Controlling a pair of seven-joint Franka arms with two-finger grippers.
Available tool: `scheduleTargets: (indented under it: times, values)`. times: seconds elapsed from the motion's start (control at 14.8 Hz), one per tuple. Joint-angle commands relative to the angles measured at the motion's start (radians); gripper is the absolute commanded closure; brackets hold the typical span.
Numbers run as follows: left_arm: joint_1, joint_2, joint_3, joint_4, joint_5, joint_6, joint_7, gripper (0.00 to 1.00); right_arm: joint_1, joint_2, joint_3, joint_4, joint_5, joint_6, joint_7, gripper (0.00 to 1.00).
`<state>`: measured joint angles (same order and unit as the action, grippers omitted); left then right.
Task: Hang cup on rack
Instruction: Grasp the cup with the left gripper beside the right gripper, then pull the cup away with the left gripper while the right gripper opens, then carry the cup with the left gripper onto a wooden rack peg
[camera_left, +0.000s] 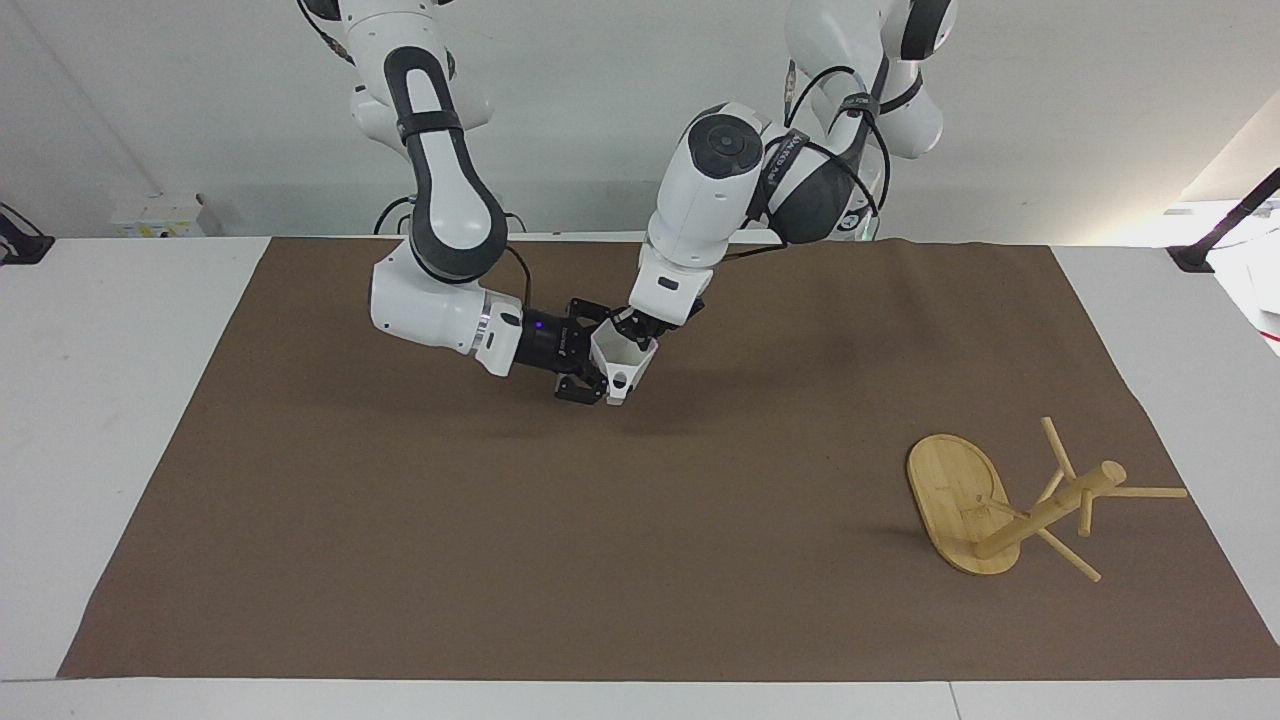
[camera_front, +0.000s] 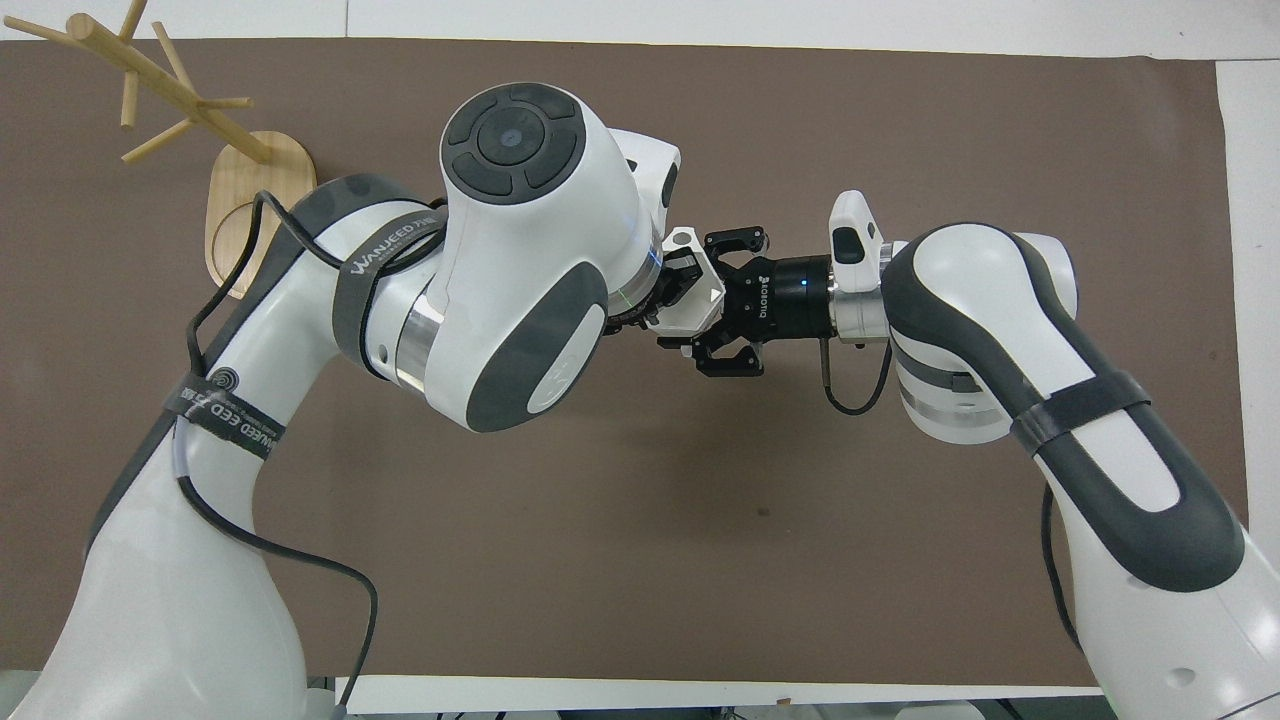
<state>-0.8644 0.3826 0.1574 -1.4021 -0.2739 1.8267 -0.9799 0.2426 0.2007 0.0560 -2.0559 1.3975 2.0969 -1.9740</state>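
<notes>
Cup, white and faceted, hangs in the air over the brown mat near the robots, gripped from both sides: the right gripper has its fingers closed on the body, the left gripper has closed on the rim. Well apart, the rack stands at the left arm's end of the counter.

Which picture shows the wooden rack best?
The facing view. There the rack shows whole, with oval base, post and pegs, standing on the brown mat toward the left arm's end. In the overhead view, the left arm covers part of its base.
</notes>
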Motion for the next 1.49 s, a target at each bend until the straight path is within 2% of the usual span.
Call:
scheduleTargets:
  times: [0.0, 0.2, 0.41, 0.47, 0.54, 0.75, 0.88, 1.02, 1.22, 1.42]
  values:
    - [-0.015, -0.044, 0.021, -0.012, 0.059, -0.037, 0.018, 1.00, -0.023, -0.009, -0.002, -0.012, 0.015, -0.017, -0.011, 0.00]
    - [-0.001, -0.054, 0.025, -0.012, 0.071, -0.026, 0.018, 1.00, -0.084, -0.040, -0.010, -0.013, -0.030, -0.078, -0.014, 0.00]
    - [0.019, -0.094, 0.085, -0.037, 0.110, -0.008, 0.029, 1.00, -0.242, -0.064, -0.010, 0.000, -0.248, -0.230, -0.013, 0.00]
    - [0.045, -0.109, 0.096, -0.069, 0.111, 0.040, 0.029, 1.00, -0.297, -0.084, -0.011, 0.003, -0.326, -0.268, -0.011, 0.00]
    - [0.080, -0.137, 0.096, -0.127, 0.110, 0.116, 0.027, 1.00, -0.352, -0.092, -0.010, 0.017, -0.418, -0.305, -0.009, 0.00]
    - [0.128, -0.266, 0.096, -0.398, 0.110, 0.478, 0.070, 1.00, -0.489, -0.096, -0.011, 0.130, -0.702, -0.422, 0.048, 0.00]
    - [0.145, -0.324, 0.096, -0.556, 0.110, 0.720, 0.087, 1.00, -0.517, -0.098, -0.011, 0.236, -0.895, -0.486, 0.166, 0.00]
    - [0.145, -0.362, 0.096, -0.712, 0.110, 0.994, 0.086, 1.00, -0.516, -0.099, -0.010, 0.325, -1.009, -0.502, 0.330, 0.00]
    - [0.146, -0.370, 0.094, -0.849, 0.110, 1.294, 0.084, 1.00, -0.493, -0.150, 0.001, 0.404, -1.174, -0.566, 0.646, 0.00]
    - [0.192, -0.311, 0.091, -0.908, 0.102, 1.546, 0.073, 1.00, -0.424, -0.178, 0.007, 0.508, -1.255, -0.649, 0.973, 0.00]
